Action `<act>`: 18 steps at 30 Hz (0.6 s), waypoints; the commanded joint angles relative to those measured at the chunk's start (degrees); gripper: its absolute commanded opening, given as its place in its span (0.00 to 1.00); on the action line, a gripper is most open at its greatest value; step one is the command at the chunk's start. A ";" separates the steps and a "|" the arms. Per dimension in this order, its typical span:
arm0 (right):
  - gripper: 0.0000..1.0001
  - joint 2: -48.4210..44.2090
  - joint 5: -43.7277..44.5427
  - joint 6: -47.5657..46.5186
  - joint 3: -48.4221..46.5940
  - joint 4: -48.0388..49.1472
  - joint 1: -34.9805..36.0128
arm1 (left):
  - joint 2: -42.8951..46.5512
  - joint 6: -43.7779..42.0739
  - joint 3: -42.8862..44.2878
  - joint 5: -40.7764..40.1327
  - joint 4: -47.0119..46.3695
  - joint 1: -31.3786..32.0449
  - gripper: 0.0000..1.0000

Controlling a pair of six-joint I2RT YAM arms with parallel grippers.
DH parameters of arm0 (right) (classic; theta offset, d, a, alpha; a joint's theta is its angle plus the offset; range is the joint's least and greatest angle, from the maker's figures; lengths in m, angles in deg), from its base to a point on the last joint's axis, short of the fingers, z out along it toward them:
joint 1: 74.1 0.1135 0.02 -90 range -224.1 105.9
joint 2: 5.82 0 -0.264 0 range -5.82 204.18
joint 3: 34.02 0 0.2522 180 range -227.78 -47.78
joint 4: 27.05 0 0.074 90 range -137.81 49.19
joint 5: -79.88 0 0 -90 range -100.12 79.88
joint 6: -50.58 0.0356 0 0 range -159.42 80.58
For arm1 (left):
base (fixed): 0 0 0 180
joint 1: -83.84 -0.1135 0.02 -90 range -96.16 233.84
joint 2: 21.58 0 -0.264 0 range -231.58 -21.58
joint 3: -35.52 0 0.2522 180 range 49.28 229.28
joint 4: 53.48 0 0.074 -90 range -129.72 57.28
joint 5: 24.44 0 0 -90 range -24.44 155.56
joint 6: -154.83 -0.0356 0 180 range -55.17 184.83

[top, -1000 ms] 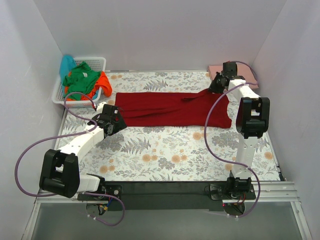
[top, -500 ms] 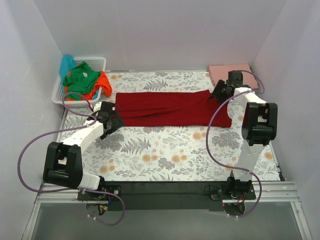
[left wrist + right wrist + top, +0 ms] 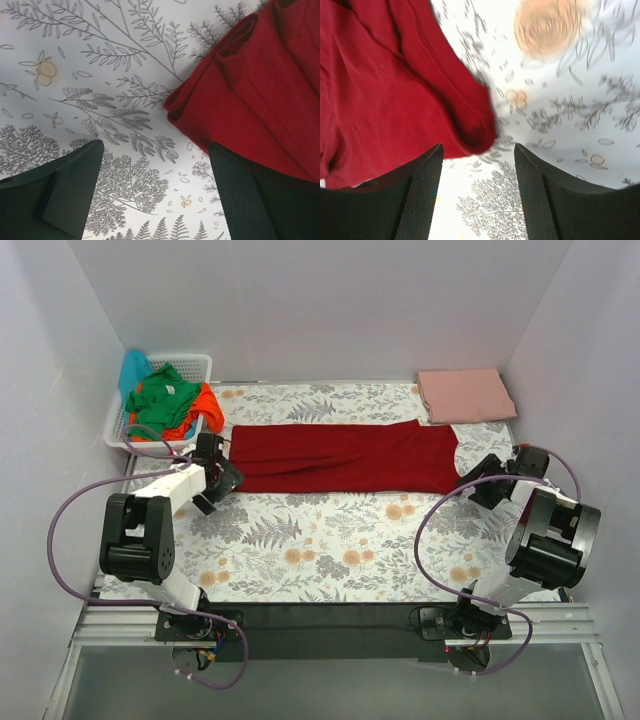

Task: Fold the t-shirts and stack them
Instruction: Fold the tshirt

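Right gripper (image 3: 477, 155) (jaws apart) hovers beside the red t-shirt (image 3: 340, 456).

spread shirt (image 3: 340, 457): centre | folded shirt (image 3: 465, 395): behind its right end | basket (image 3: 117, 427) holding shirts (image 3: 165, 400): behind its left end

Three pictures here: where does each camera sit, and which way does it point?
Top external: high behind the arm bases, looking down on the table, dark red t-shirt and basket; left arm and right arm show.
Left wrist: on the left arm, facing down at one shirt end; left gripper shows, open.
Right wrist: likewise, over the opposite end; right gripper shows, open.
Shared: every view shows that t-shirt on the floral table.
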 commanded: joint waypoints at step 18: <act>0.54 3.15 -7.76 0.87 8.99 14.23 -2.27 | -5.79 2.36 4.20 2.95 -0.91 -0.26 0.70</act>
